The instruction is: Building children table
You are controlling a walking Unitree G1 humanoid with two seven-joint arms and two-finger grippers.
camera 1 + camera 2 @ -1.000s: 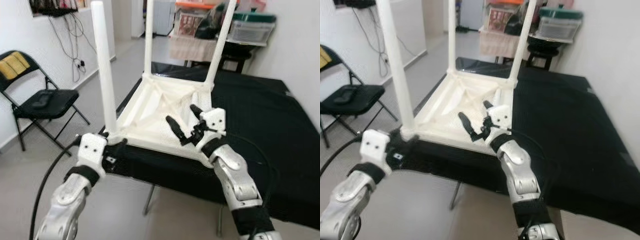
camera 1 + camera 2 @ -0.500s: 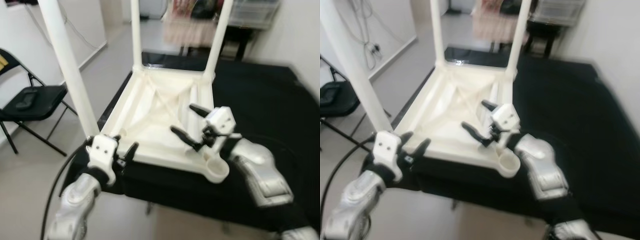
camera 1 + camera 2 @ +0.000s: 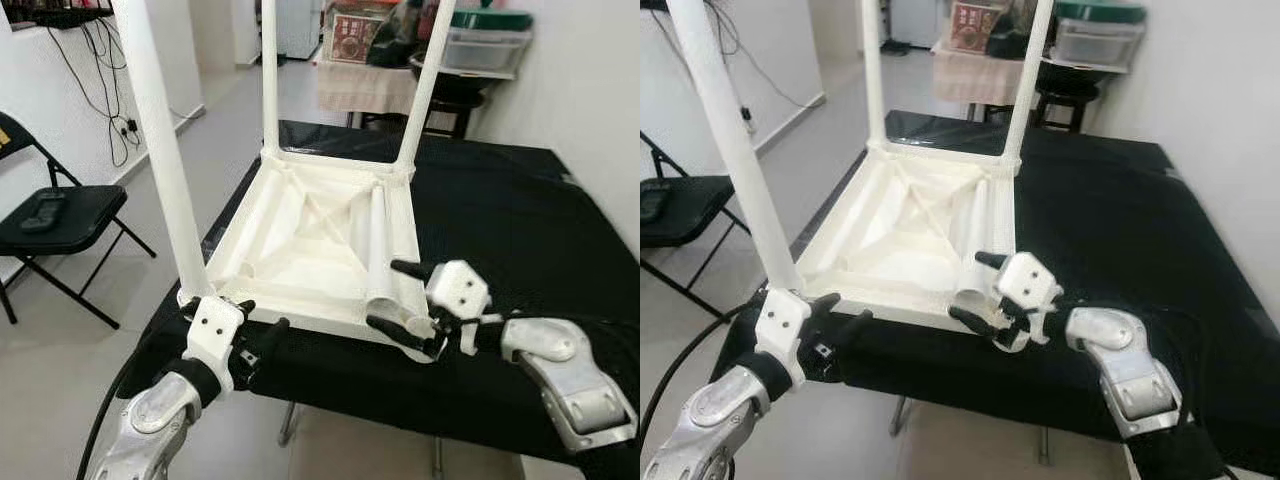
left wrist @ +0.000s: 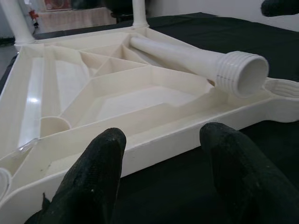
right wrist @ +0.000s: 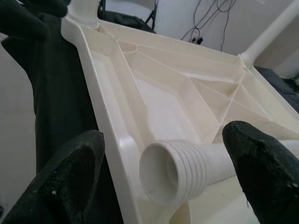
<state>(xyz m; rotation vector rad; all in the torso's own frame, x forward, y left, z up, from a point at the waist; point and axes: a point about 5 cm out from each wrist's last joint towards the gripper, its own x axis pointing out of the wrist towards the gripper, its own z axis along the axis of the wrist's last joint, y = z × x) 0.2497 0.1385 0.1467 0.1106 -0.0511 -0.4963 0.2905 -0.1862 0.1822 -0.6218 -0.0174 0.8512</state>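
The cream table top (image 3: 300, 235) lies upside down on a black-covered table (image 3: 520, 220). Three white legs stand up from its corners: near left (image 3: 165, 160), far left (image 3: 269, 80) and far right (image 3: 425, 85). A fourth leg (image 3: 378, 245) lies loose inside the top along its right side, threaded end (image 5: 170, 175) towards the near right corner. My right gripper (image 3: 393, 297) is open, its fingers either side of that threaded end without touching it. My left gripper (image 3: 258, 318) is open just outside the front rim (image 4: 140, 144), beside the near left leg's base.
A black folding chair (image 3: 60, 205) stands on the floor to the left. Cables (image 3: 110, 60) hang on the left wall. A cluttered side table with storage boxes (image 3: 480, 50) stands behind the black table. A white wall closes the right side.
The camera has shifted. My right gripper has drawn back from over the table top to the near right corner, now straddling the loose leg's end. My left gripper came off the near left leg's base.
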